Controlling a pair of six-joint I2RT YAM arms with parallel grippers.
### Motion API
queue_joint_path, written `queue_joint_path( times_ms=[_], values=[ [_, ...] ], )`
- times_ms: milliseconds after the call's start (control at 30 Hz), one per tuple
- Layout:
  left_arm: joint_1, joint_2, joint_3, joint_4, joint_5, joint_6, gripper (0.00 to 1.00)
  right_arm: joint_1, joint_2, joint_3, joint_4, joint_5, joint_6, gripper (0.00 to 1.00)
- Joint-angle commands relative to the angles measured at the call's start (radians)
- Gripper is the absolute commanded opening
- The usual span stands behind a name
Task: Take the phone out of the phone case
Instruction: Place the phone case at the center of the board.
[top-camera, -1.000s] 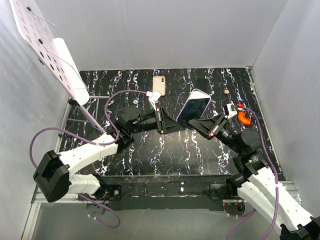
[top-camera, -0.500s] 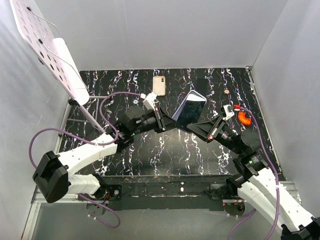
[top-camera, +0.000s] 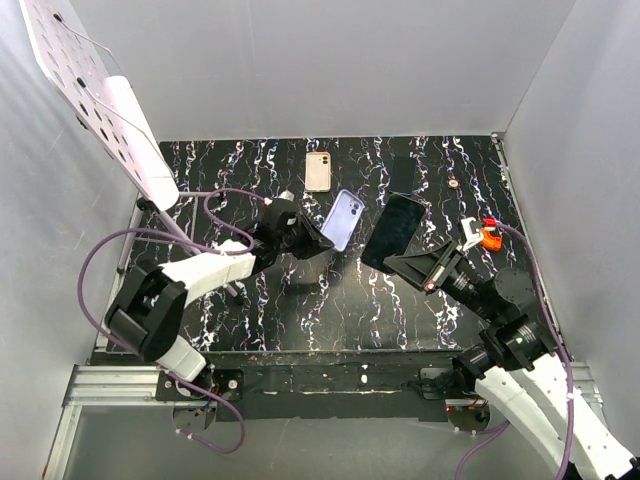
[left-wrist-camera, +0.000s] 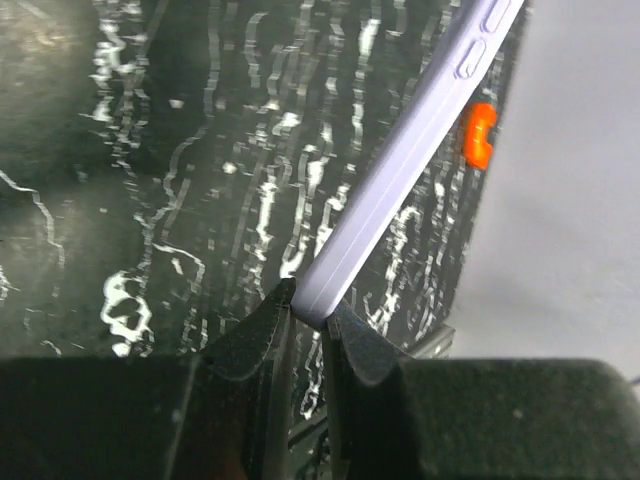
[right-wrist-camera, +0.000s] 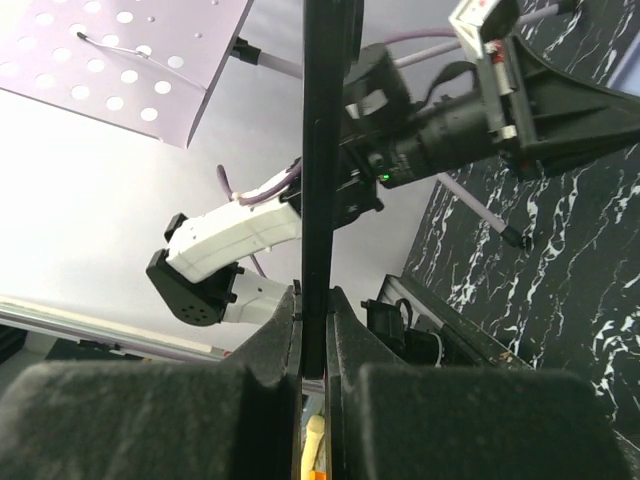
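The lilac phone case (top-camera: 345, 220) is held at its lower edge by my left gripper (top-camera: 322, 240), lifted off the table and tilted. In the left wrist view the case (left-wrist-camera: 400, 170) runs up and right from my shut left gripper (left-wrist-camera: 310, 310). The black phone (top-camera: 392, 232) is out of the case, held upright by my right gripper (top-camera: 405, 262). In the right wrist view the phone (right-wrist-camera: 320, 150) stands edge-on in my shut right gripper (right-wrist-camera: 312, 330). A gap separates phone and case.
A pink-backed phone (top-camera: 318, 171) lies at the back of the black marbled table (top-camera: 300, 300). An orange object (top-camera: 488, 238) sits at the right. A white perforated board (top-camera: 95, 90) leans on a stand at the left. White walls close three sides.
The phone and case were held together between both grippers. Now they are apart: my left gripper has pulled the lilac case leftward, and my right gripper keeps the black phone.
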Motion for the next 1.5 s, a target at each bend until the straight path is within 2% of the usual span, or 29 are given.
queue_joint_path(
  times_ms=[0, 100, 233, 367, 500, 600, 800, 900, 967, 1100, 1300, 1467],
  values=[
    [0.022, 0.080, 0.076, 0.041, -0.026, -0.063, 0.00, -0.004, -0.054, 0.111, -0.077, 0.072, -0.091, 0.01],
    [0.041, 0.189, 0.145, 0.085, -0.035, -0.098, 0.00, -0.002, -0.068, 0.125, -0.094, 0.086, -0.103, 0.01],
    [0.089, 0.370, 0.271, 0.170, 0.046, -0.243, 0.00, -0.002, -0.091, 0.126, -0.143, 0.091, -0.099, 0.01],
    [0.124, 0.542, 0.409, 0.292, 0.046, -0.404, 0.00, -0.004, -0.117, 0.137, -0.174, 0.111, -0.102, 0.01],
    [0.150, 0.769, 0.620, 0.403, 0.138, -0.564, 0.00, -0.004, -0.137, 0.166, -0.231, 0.128, -0.117, 0.01],
    [0.158, 0.886, 0.707, 0.455, 0.128, -0.652, 0.00, -0.004, -0.155, 0.178, -0.257, 0.144, -0.123, 0.01],
    [0.178, 0.958, 0.783, 0.397, 0.089, -0.696, 0.00, -0.004, -0.184, 0.189, -0.298, 0.166, -0.131, 0.01],
    [0.189, 1.019, 0.852, 0.368, 0.152, -0.762, 0.00, -0.002, -0.192, 0.185, -0.305, 0.177, -0.133, 0.01],
    [0.200, 1.032, 0.843, 0.372, 0.169, -0.788, 0.00, -0.004, -0.191, 0.182, -0.305, 0.175, -0.133, 0.01],
    [0.215, 0.951, 0.767, 0.296, 0.112, -0.726, 0.00, -0.002, -0.192, 0.179, -0.303, 0.178, -0.132, 0.01],
    [0.227, 0.915, 0.770, 0.195, 0.124, -0.667, 0.00, -0.002, -0.177, 0.162, -0.275, 0.172, -0.125, 0.01],
    [0.229, 0.923, 0.782, 0.184, 0.149, -0.663, 0.16, -0.002, -0.169, 0.156, -0.260, 0.161, -0.119, 0.01]
  ],
)
